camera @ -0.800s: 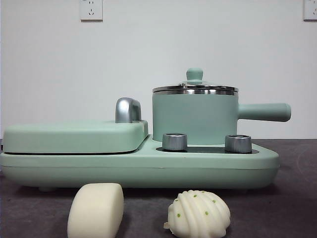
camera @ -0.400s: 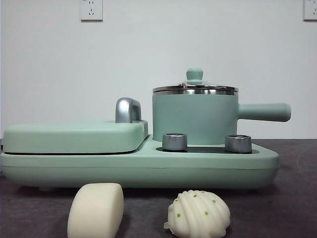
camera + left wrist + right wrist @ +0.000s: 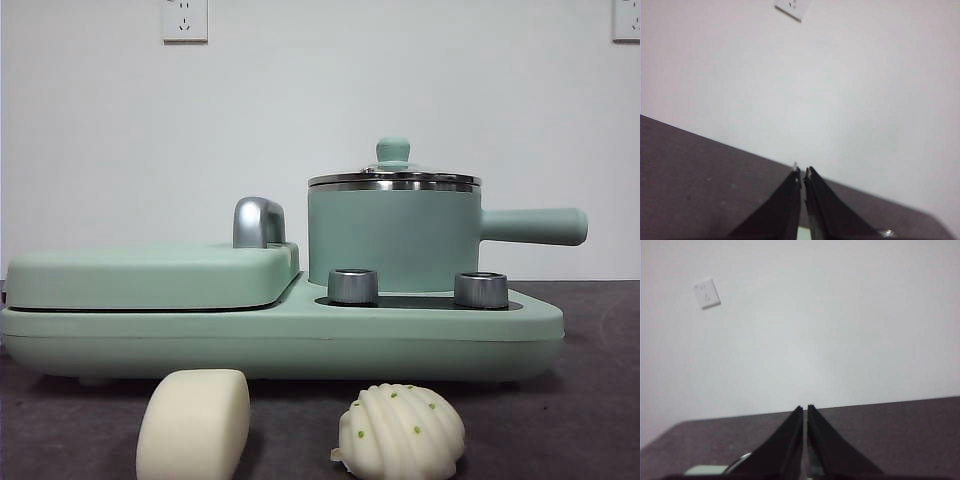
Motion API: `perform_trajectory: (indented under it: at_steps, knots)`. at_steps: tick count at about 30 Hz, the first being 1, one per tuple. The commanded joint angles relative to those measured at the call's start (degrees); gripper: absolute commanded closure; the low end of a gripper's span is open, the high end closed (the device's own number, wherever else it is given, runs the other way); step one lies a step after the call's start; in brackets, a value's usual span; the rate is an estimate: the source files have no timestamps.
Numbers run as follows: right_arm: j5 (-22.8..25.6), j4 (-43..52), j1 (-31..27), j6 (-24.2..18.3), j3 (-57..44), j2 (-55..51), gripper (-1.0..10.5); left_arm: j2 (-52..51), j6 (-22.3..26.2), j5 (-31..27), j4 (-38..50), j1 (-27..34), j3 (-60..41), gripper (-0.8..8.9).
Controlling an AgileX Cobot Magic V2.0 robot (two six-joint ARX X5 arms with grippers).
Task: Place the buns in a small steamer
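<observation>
Two buns lie on the dark table at the front: a smooth off-white bun (image 3: 194, 424) on the left and a white ridged bun with green specks (image 3: 401, 431) on the right. Behind them the small steamer (image 3: 394, 238), a mint-green pot with a steel rim, stands on the right of a green cooker base, its green-knobbed glass lid (image 3: 393, 165) on and its straight handle (image 3: 533, 226) pointing right. Neither arm appears in the front view. My left gripper (image 3: 802, 173) is shut and empty, facing the wall. My right gripper (image 3: 805, 409) is shut and empty too.
A flat mint-green lidded griddle (image 3: 150, 275) with a chrome handle (image 3: 258, 222) fills the left of the cooker base (image 3: 290, 340). Two steel knobs (image 3: 353, 285) sit in front of the pot. A white wall with sockets (image 3: 184, 19) stands behind.
</observation>
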Motion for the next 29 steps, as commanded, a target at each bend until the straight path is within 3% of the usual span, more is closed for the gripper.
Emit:
perform_trajectory:
  at_steps: [1,13,25,27,29]
  knots:
    - [-1.38,-0.74,-0.04,-6.56,3.32,3.85,9.3,4.22,7.13,2.58,0.09,-0.11,3.56,7.97]
    - [-9.4,-5.64,0.13,-16.52,8.61,17.75,9.3,19.71,15.8,13.7,-3.52,-0.79,11.08,7.97]
    - [-9.05,-15.15,4.2,-30.03,8.61,23.17,9.3,26.47,30.64,16.92,-14.49,-5.11,12.39,7.92]
    - [-9.07,-16.13,4.74,-31.23,8.61,23.39,9.3,26.58,31.69,16.92,-14.84,-5.64,12.39,7.56]
    - [-9.09,-16.87,5.01,-31.56,8.61,23.39,8.6,26.56,31.67,16.94,-14.64,-5.86,12.41,6.54]
